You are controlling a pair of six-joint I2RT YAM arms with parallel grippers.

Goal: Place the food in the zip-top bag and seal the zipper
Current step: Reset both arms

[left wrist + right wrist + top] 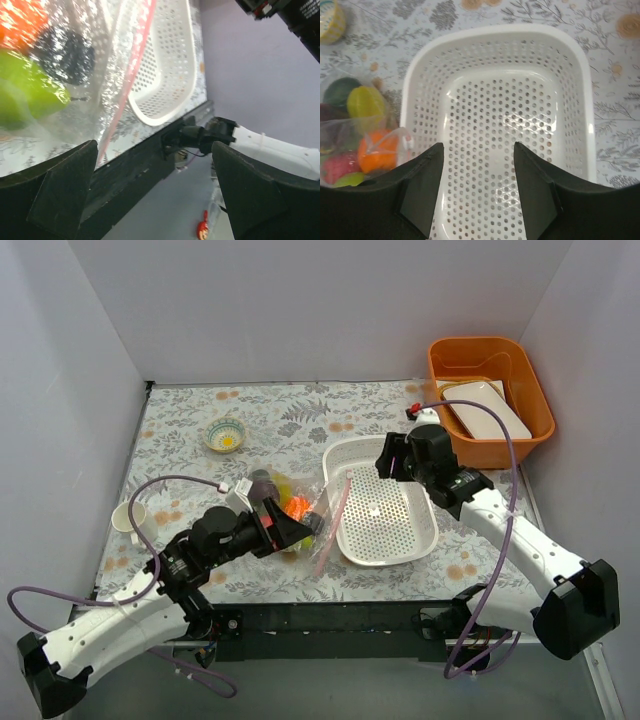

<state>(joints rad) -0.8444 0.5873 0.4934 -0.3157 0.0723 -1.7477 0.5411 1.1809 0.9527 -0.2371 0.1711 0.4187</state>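
Left fingers and right fingers wide, empty; food blurred inside crinkly zip-top bag, zipper partly out of frame.

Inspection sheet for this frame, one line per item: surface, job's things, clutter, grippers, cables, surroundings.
Surface: floral table cover, lying flat.
Job's things: zip-top bag lies left of the white basket with fruits inside it; pink zipper runs beside the basket's left rim; cannot tell if it is sealed.
Clutter: white basket holds nothing; small bowl; white cup; orange bin with a white item inside.
Grippers: left gripper open by the bag, holding nothing; right gripper open above the basket, holding nothing.
Cables: purple cables loop along both arms.
Surroundings: plain pale walls on three sides; nothing else seen.
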